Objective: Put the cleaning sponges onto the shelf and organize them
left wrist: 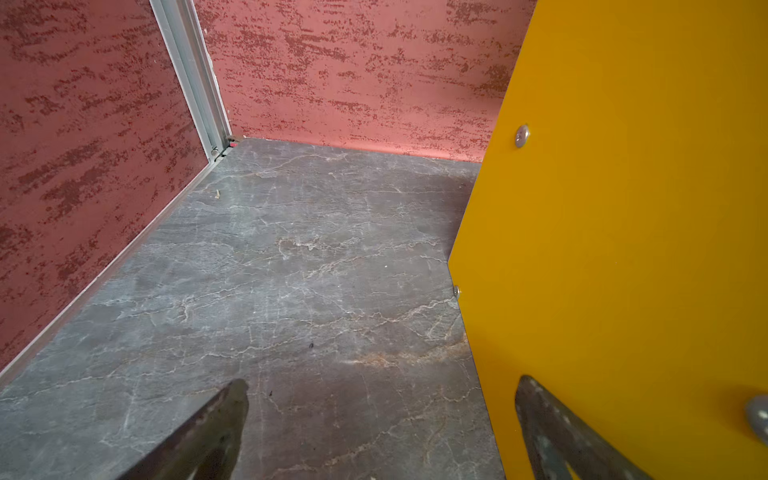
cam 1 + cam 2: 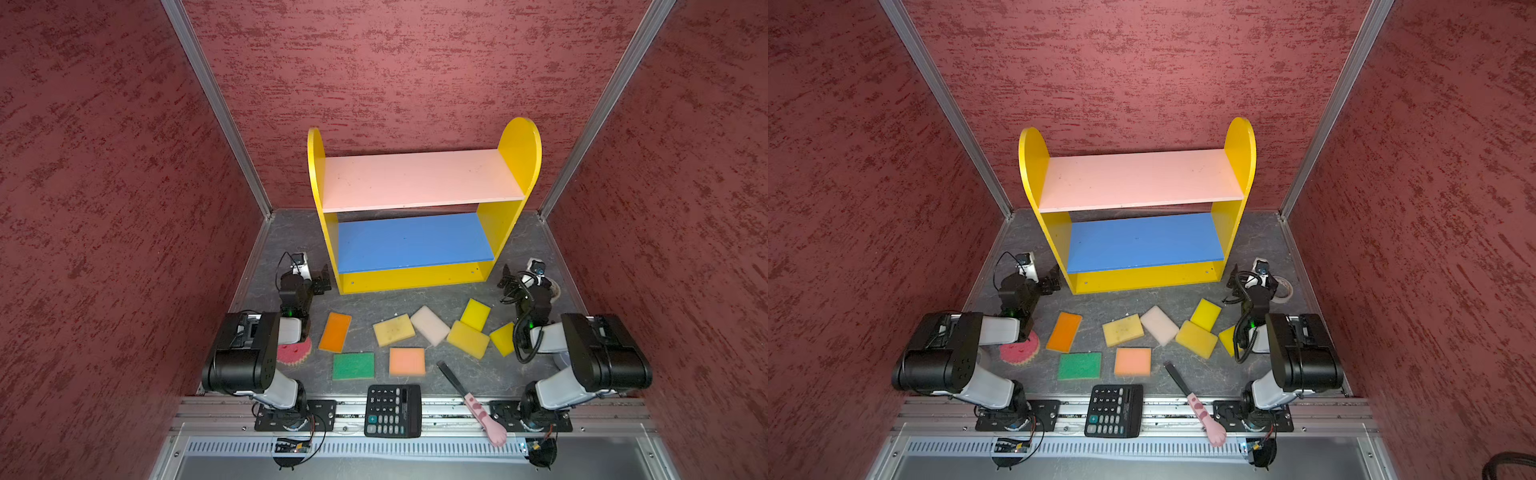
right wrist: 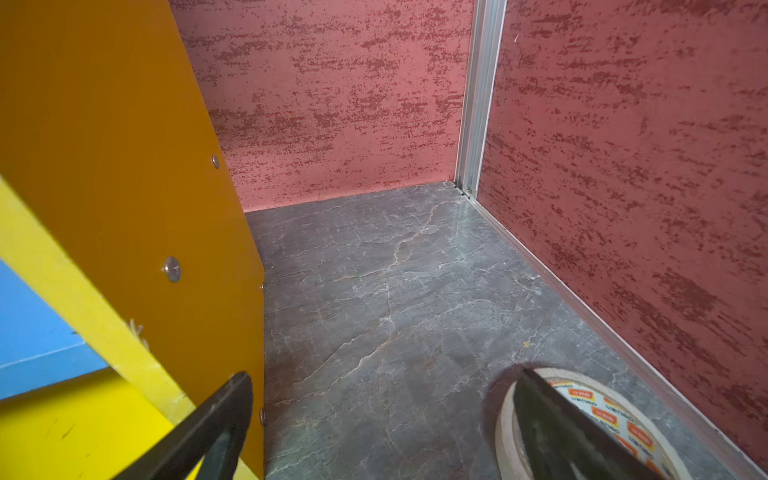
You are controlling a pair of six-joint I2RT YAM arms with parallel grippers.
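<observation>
Top views both show the shelf (image 2: 419, 178) upright at the back of the desk (image 2: 415, 303), with all nine sponges lying flat on the desk in front of it. From left to right come a pink sponge (image 2: 293, 352) partly under the left arm, an orange sponge (image 2: 335, 332), a green sponge (image 2: 353, 365) nearer the front, a pale sponge (image 2: 394, 330) touching a white sponge (image 2: 429, 325), and a peach sponge (image 2: 407, 361) in front of those two. Then come a rear yellow sponge (image 2: 475, 314) touching a middle yellow sponge (image 2: 468, 339), and a right yellow sponge (image 2: 503, 338) partly hidden by the right arm. A calculator (image 2: 392, 410) lies across the front rail, and beside it a brush (image 2: 471, 401) has its black head on the desk and its pink handle over the rail. The left claw (image 2: 323, 279) hovers just beside the shelf's left bottom corner and the right claw (image 2: 506, 277) just beside its right one; both are spread wide and hold nothing. Left wrist view: the fingers (image 1: 216, 428) stand well apart, one over bare desk, one before the shelf's yellow side. Right wrist view: one finger is before the shelf's front edge, the other over a tape roll (image 3: 611, 415) lying flat near the right wall.
</observation>
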